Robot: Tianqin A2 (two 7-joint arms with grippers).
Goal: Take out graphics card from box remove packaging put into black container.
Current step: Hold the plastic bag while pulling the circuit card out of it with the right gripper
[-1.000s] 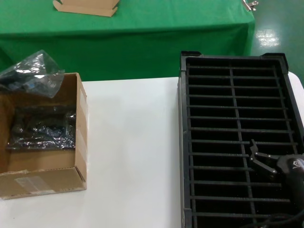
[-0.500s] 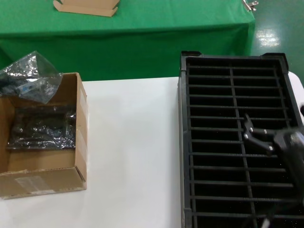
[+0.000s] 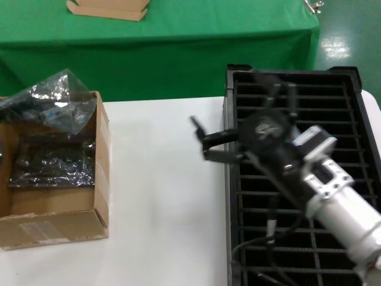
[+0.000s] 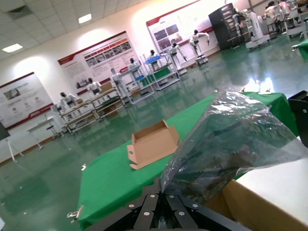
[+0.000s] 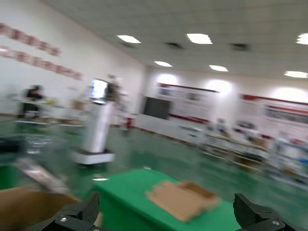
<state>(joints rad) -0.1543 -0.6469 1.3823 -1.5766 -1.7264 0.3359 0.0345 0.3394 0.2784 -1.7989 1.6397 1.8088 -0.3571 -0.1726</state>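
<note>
Left gripper (image 4: 161, 214) pinches bagged graphics card (image 3: 50, 101) over box (image 3: 56, 223); right gripper (image 3: 205, 143), open and empty, lies well to its right

My right arm reaches in from the lower right of the head view, its white forearm angled up and to the left, with a black cable looping under it. The black wrist housing sits ahead of that. My right end effector (image 3: 205, 140) points left, its two dark fingers (image 3: 221, 156) spread apart with nothing between them. In the right wrist view both finger bases show at the lower corners, wide apart.

My left arm is out of the head view. In the left wrist view my left end effector (image 4: 161, 202) shows its black fingers (image 4: 144, 211) drawn together, pinching the lower edge of a crinkly clear bag (image 4: 231, 144) that stands up from them.
</note>
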